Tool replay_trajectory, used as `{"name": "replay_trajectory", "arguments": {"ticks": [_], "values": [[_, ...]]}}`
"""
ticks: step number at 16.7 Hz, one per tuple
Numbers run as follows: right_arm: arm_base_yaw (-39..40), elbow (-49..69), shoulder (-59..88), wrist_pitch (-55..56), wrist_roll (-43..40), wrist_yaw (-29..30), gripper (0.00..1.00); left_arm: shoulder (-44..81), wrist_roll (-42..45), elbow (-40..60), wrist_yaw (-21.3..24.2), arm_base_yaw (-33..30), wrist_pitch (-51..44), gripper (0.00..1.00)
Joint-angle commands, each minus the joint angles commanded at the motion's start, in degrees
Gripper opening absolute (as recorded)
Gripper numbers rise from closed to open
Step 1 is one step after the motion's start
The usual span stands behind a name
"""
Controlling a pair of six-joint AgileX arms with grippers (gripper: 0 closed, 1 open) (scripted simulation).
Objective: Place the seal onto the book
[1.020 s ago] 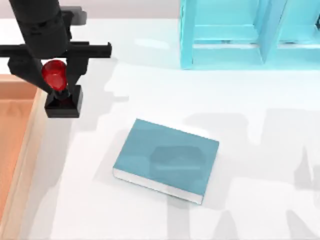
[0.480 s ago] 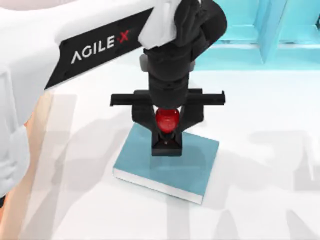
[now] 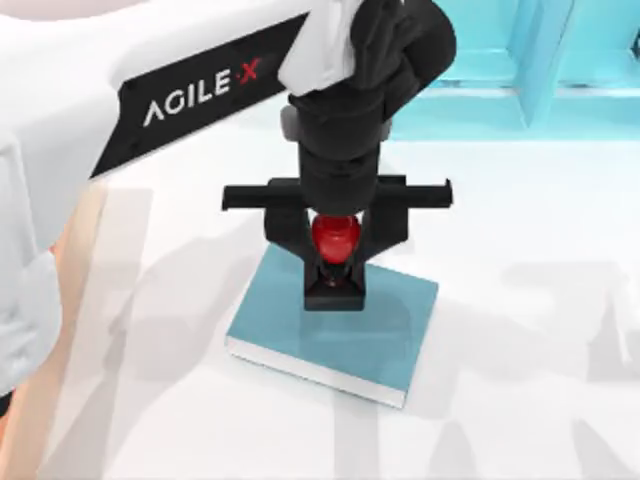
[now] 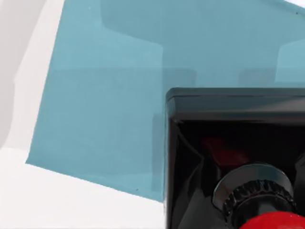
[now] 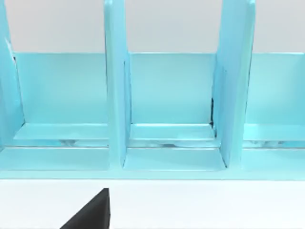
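Top view: left end effector [image 3: 335, 262] grips seal [image 3: 335, 240] over book [image 3: 290, 320].

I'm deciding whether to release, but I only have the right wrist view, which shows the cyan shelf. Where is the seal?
Observer: In the top view the seal is over the book, toward its far edge.
Operator: Who holds it?
Observer: The left gripper, fingers closed on the red knob; the right arm idles facing the shelf.
Operator: Base touching the cover?
Observer: The left wrist view shows the black base over the teal cover; contact I cannot tell.
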Motion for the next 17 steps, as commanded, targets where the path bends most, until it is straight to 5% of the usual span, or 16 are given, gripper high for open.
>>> {"name": "replay_trajectory", "arguments": {"ticks": [4,17], "values": [[0.00,0.00,0.00,0.00,0.00,0.00,1.00,0.03,-0.03,0.37,-0.02,-0.04,-0.30,0.00],[0.00,0.00,0.00,0.00,0.00,0.00,1.00,0.03,-0.03,0.37,-0.02,-0.04,-0.30,0.98]]}}
